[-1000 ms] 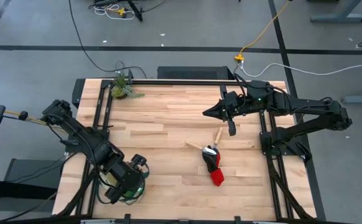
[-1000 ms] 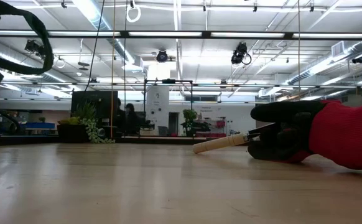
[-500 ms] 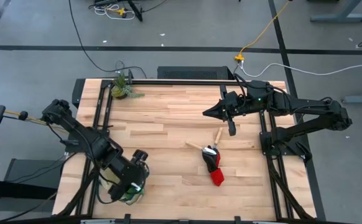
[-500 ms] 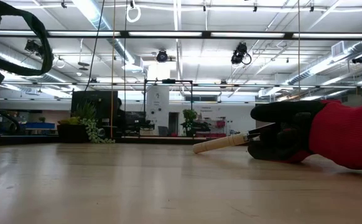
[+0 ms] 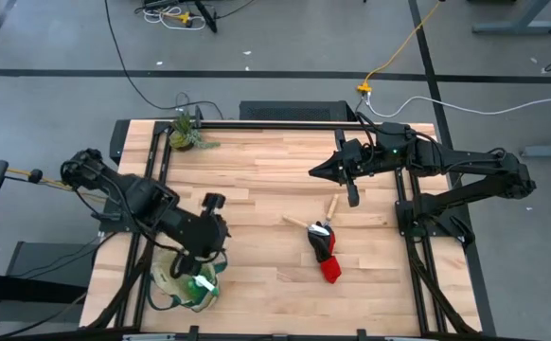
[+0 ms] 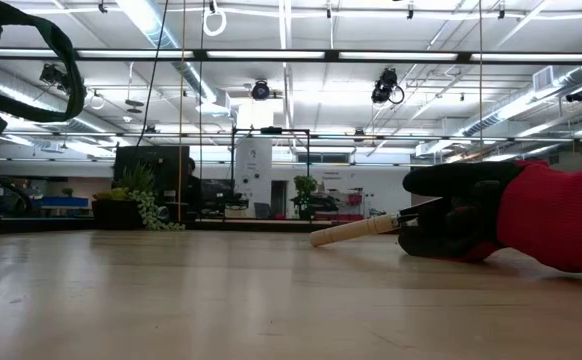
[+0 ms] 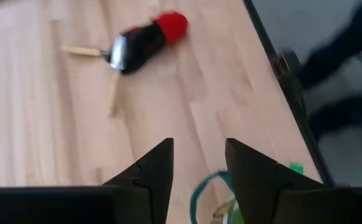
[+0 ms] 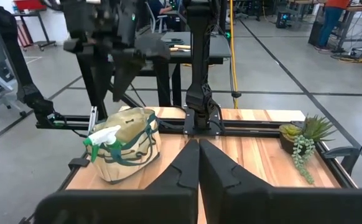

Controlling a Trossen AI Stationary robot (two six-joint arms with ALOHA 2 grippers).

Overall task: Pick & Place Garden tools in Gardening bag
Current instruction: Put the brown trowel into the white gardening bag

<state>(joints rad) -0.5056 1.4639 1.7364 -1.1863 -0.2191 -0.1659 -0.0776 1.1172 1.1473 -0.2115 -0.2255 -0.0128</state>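
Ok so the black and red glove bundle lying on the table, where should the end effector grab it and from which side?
Probably from straight above, closing across the glove bundle at its black middle. It lies flat on the table and elongated, with open wood along both long sides. Wooden tool handles poke out at the black end, so stay clear of those.

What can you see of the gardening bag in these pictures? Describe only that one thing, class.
The gardening bag is a small, round, floppy pouch of beige fabric with dark green trim and loop handles. It sits upright, mouth open, at the table's near-left corner. A translucent green item with a white part pokes out of its top. The left pincer hangs open just above it, not touching.
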